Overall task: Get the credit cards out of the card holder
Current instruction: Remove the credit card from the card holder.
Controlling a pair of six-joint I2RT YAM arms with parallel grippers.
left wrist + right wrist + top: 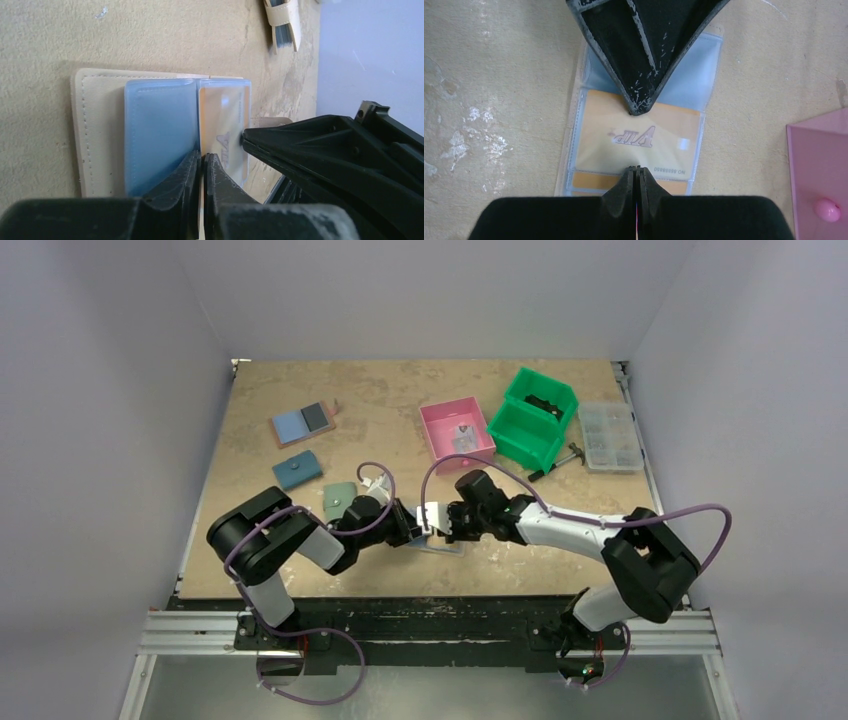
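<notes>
Credit card (614, 150) lies just beyond right end effector (638, 171).

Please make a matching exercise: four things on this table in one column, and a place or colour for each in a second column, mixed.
1 card holder
2 credit card
3 pink bin
4 green bin

a gold-yellow, in a clear sleeve
b beside the clear parts box
c beige, lying open
d far side, middle of the table

Pairs: 1-c, 2-a, 3-d, 4-b
</notes>
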